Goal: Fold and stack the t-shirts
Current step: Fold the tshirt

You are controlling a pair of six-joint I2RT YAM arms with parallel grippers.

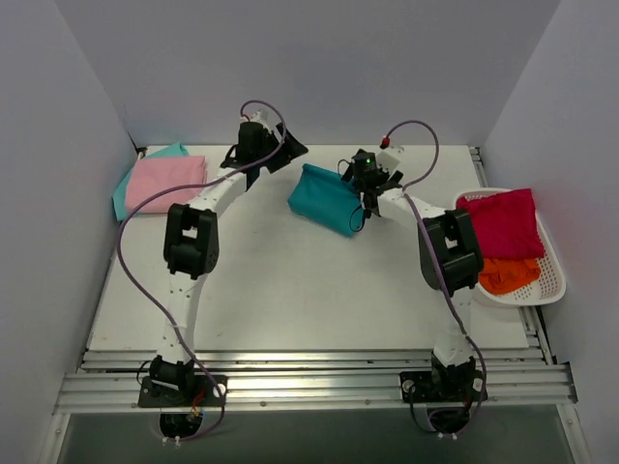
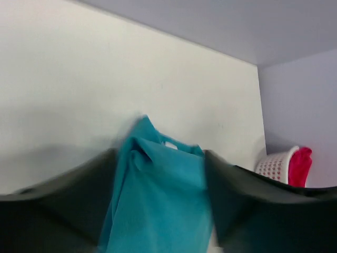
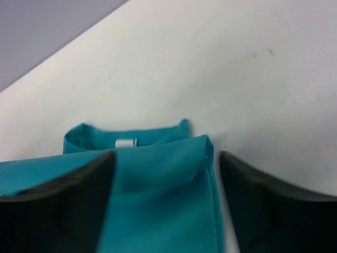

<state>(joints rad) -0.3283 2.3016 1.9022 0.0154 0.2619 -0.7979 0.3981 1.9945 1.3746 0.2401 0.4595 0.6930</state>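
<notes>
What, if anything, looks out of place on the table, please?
The teal shirt lies skewed near the middle of the table's far edge, apart from the pink shirt stacked in the far left corner. Nothing looks spilled or damaged.

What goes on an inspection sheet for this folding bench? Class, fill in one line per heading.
Surface: white table.
Job's things: teal shirt folded, far middle; pink shirt on mint shirt, far left; crimson shirt and orange shirt in basket, right.
Clutter: nothing seen.
Grippers: left gripper and right gripper both open, each in the air near the teal shirt.
Cables: purple cables looped along each arm.
Surroundings: grey walls on three sides; metal rails at near edge.
</notes>
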